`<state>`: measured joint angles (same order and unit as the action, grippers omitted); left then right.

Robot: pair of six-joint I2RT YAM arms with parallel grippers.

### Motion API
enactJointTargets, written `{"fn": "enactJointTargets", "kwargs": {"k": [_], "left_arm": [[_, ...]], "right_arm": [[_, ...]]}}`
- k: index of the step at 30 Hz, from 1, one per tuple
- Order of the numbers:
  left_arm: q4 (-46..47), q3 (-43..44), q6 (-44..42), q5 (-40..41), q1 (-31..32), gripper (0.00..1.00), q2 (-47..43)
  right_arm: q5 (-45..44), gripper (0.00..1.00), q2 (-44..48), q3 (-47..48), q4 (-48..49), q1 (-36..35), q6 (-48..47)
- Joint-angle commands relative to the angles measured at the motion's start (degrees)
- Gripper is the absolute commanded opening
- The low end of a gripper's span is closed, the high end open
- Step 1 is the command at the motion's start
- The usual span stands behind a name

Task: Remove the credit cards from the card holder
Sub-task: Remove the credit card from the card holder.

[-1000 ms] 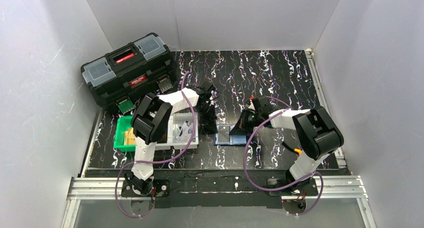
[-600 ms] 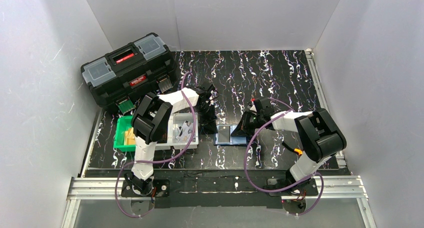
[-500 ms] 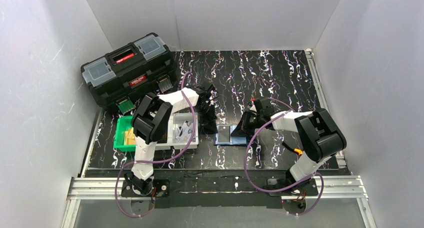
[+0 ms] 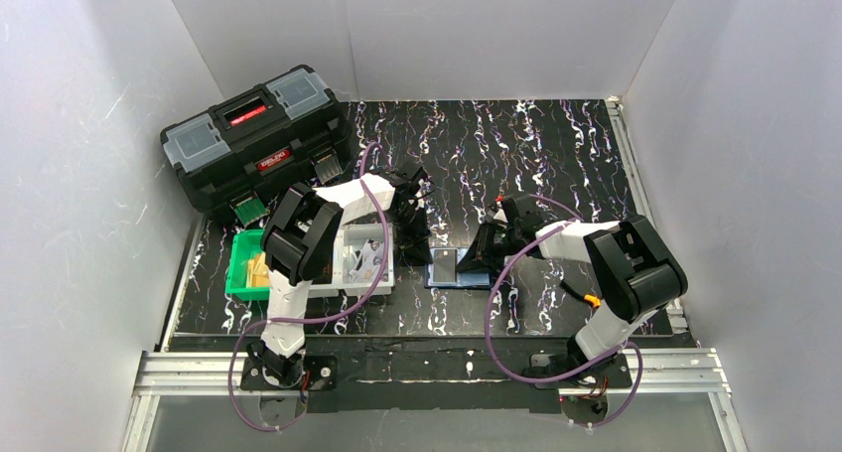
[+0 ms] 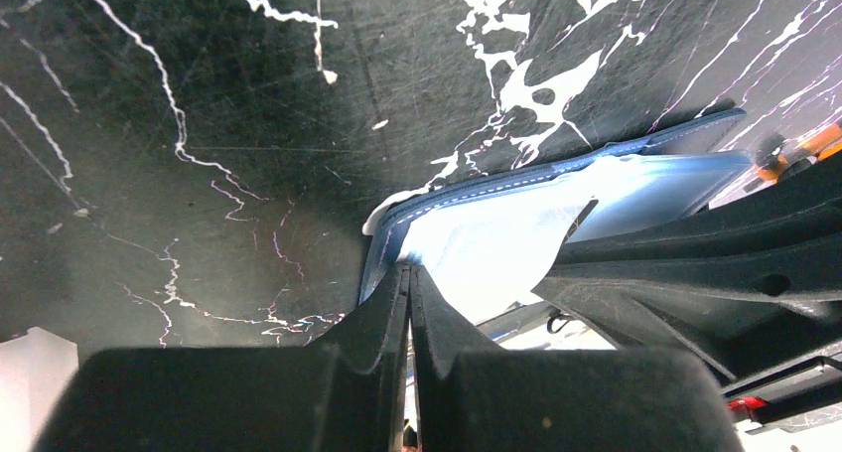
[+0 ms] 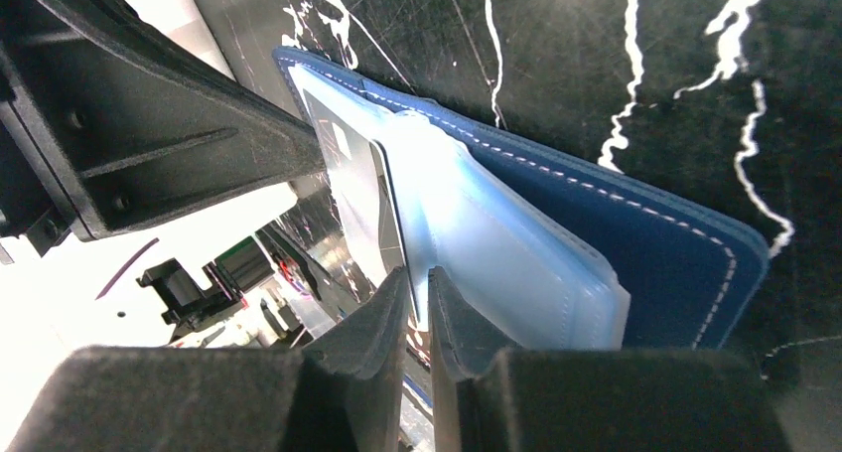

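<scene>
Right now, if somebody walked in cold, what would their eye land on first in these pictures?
The navy card holder lying open mid-table, with the left end effector and right end effector both pinched on its pale inner pockets from opposite sides. Next, the big black toolbox at the far-left corner, with a green bin just nearer.

Lab robot cell: white panel walls point(image 4: 496, 25), aluminium rail point(image 4: 447, 368), toolbox point(image 4: 253, 134).

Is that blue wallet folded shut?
No, the navy-blue soft card holder lies opened out, its pale clear pockets showing.
</scene>
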<state>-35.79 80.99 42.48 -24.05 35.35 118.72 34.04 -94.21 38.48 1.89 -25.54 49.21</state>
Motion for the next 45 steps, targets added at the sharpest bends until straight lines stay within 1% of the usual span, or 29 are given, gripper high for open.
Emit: {"fn": "enactJointTargets", "kwargs": {"k": [1,12,23,27,30,34,35,36,41,45], "left_arm": [[-1.21,-3.64,-2.12,13.14,0.2,0.0,6.61],[-0.95,-3.57,-2.0,12.67,0.24,0.0,6.85],[-0.86,-3.62,-1.98,12.64,0.46,0.0,7.32],[-0.82,-3.61,-1.96,12.62,0.72,0.0,7.66],[-0.69,-3.68,-1.78,12.5,1.1,0.0,7.82],[-0.34,-3.58,-1.4,12.02,1.92,0.0,8.02],[-0.33,-3.55,-1.26,12.01,2.23,0.0,8.07],[-0.39,-3.66,-1.06,12.01,2.38,0.0,8.19],[-0.41,-4.36,-0.67,12.85,2.26,0.0,8.17],[-0.46,-4.45,-0.55,13.01,1.69,0.0,8.9]], "right_arm": [[0.68,0.2,-0.93,2.29,-0.32,-0.75,-1.21],[1.46,0.2,-0.4,3.57,-0.4,-1.09,-1.17],[3.49,0.2,1.37,3.2,2.17,-1.07,-1.08],[4.97,0.2,0.74,2.15,5.09,-1.1,0.44],[7.83,0.2,-1.71,0.66,10.82,-1.09,4.42],[8.18,0.19,-4.73,-0.78,16.18,-1.08,8.09],[7.78,0.18,-5.57,-1.41,17.45,-1.09,9.25],[6.73,0.12,-5.65,-1.91,17.77,-1.09,10.01],[3.29,0.02,-3.62,-2.5,15.28,-1.09,9.88],[0.66,0.01,-1.2,-2.98,11.4,-1.09,8.67]]}}
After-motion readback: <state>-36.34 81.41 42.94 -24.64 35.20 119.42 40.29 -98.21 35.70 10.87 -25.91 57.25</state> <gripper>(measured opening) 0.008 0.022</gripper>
